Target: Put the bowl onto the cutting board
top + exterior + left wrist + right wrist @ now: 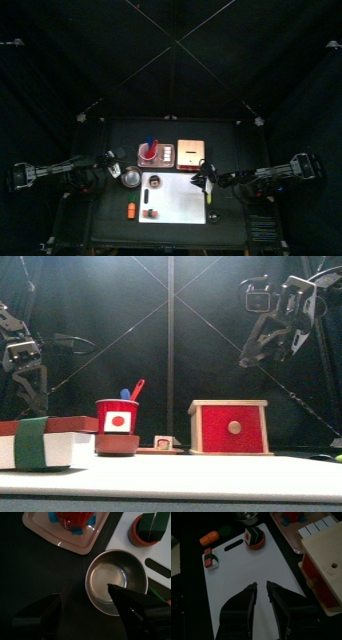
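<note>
Beside cutting board (130, 537): bowl (117, 579) off it, near pink tray (63, 534) | left hand (83, 604) open, empty | right hand (261, 587) slightly parted, empty

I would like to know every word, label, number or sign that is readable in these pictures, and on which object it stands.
No readable text in any view.
Red cup: a white label bearing a red dot, a plain mark without letters.
Red-fronted wooden box: only a pale oval on its face, no writing.
Cutting board and bowl: nothing printed on them.
</note>
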Motion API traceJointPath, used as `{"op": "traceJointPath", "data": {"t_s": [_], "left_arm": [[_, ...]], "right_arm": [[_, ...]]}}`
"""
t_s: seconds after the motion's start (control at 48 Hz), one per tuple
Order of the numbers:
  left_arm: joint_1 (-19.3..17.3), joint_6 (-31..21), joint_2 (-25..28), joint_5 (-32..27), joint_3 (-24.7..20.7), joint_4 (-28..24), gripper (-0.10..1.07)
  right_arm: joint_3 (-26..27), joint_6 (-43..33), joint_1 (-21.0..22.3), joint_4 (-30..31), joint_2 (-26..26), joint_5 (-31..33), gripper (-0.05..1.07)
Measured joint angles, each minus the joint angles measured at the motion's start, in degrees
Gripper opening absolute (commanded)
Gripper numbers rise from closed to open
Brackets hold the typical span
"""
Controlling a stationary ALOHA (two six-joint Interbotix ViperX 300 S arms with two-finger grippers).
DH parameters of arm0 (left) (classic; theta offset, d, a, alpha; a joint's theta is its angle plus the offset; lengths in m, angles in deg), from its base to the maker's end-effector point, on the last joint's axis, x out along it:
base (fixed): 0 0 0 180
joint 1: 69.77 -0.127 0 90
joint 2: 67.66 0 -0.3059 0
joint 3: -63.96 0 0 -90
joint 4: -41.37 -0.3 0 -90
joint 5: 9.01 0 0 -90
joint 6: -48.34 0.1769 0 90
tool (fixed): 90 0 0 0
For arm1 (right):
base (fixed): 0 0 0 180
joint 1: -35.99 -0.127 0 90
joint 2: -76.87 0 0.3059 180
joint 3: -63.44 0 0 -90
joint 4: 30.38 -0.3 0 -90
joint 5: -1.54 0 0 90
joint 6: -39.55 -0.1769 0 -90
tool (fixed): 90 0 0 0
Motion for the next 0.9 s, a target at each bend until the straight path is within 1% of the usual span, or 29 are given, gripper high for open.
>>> {"op": "traceJointPath", "data": {"t_s": [0.167, 0.292, 0.438, 0.542, 0.646, 0.812, 0.896], "left_arm": [[-0.1, 0.1, 2.9, 2.2, 0.2, 0.6, 0.97], [0.0, 0.2, 6.5, 2.9, 0.1, 2.0, 0.97], [0.0, 0.4, 10.6, 3.4, -0.8, 2.6, 0.97], [0.0, 0.4, 12.4, 3.5, -1.7, 2.4, 0.94], [0.1, 0.3, 12.7, 3.4, -1.8, 1.8, 0.83], [1.1, 0.4, 12.7, 3.4, -1.8, 1.8, 0.61], [1.8, 0.4, 12.7, 3.4, -1.7, 1.8, 0.53]], "right_arm": [[0.0, 0.0, 0.1, 0.0, 0.0, 0.0, 0.66], [-0.1, -0.1, 0.2, 0.0, 0.0, 0.0, 0.66], [-0.1, 0.0, 0.4, 0.0, -0.1, 0.0, 0.66], [-0.3, 0.0, 0.6, 0.1, -0.1, 0.1, 0.66], [-0.4, 0.0, 0.7, 0.1, 0.0, 0.1, 0.66], [-0.5, 0.0, 0.7, 0.1, 0.0, 0.2, 0.66], [-0.5, 0.0, 0.8, 0.1, -0.1, 0.3, 0.66]]}}
